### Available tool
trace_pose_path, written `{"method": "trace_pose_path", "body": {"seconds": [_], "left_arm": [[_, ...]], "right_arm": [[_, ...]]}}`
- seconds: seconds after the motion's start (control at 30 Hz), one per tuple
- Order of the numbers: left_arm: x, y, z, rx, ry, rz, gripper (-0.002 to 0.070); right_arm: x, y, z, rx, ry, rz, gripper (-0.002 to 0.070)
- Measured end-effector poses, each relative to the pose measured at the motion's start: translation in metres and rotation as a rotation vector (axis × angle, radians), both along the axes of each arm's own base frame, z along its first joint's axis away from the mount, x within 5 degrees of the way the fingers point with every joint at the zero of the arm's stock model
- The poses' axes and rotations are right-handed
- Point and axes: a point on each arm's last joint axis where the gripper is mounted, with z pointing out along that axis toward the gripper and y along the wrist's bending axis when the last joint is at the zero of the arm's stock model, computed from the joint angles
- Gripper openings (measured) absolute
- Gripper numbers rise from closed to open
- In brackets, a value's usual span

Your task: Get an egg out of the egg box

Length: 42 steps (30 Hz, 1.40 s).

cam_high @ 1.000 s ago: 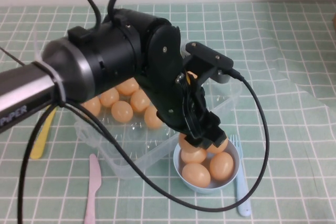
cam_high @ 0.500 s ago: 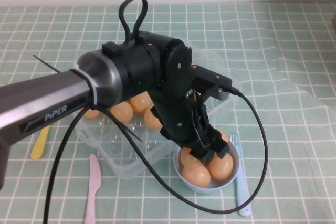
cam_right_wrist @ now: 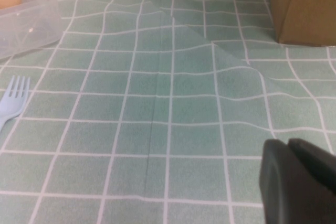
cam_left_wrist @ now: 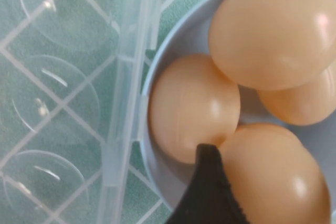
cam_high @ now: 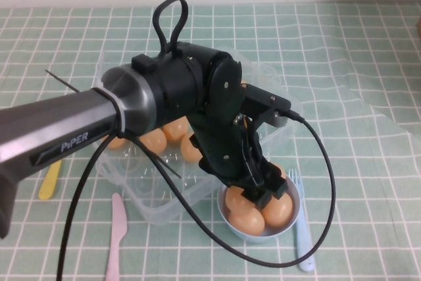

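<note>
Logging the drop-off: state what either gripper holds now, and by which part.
Left gripper, down in the blue bowl among the eggs: cannot be told. Right gripper, shut over the tablecloth: holds nothing.

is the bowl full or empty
Nearly full: the bowl holds five eggs packed together, with the left gripper low over them.
</note>
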Motion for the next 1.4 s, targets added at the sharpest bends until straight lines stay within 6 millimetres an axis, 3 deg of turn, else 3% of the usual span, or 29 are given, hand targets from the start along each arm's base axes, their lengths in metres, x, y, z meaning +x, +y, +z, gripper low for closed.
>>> {"method": "trace_pose_path", "body": {"seconds": [0.37,0.7,0.83,1.0,1.07,1.17,1.4], "left_arm": [[0.002,0.002,0.005,0.002,-0.051,-0.008,0.0522],[-0.012,0.021,0.066,-0.081,-0.196,-0.017,0.0519],[-0.021,0.031,0.087,-0.118,-0.25,-0.019,0.0429],[-0.039,0.054,0.107,-0.157,-0.368,-0.019,0.0139],[-0.048,0.066,0.112,-0.186,-0.433,-0.018,0.0058],[-0.065,0.085,0.111,-0.242,-0.512,-0.013,0.0015],[-0.113,0.133,0.109,-0.449,-0.7,0.041,-0.0001]], "right_arm": [[0.0,0.0,0.0,0.0,-0.003,0.0,-0.0017],[0.0,0.0,0.0,0.0,-0.004,0.0,-0.0017],[0.0,0.0,0.0,0.0,-0.004,0.0,-0.0017],[0.0,0.0,0.0,0.0,-0.004,0.0,-0.0017],[0.0,0.0,0.0,0.0,-0.004,0.0,-0.0017],[0.0,0.0,0.0,0.0,-0.004,0.0,-0.0017],[0.0,0.0,0.0,0.0,-0.004,0.0,-0.0017]]}}
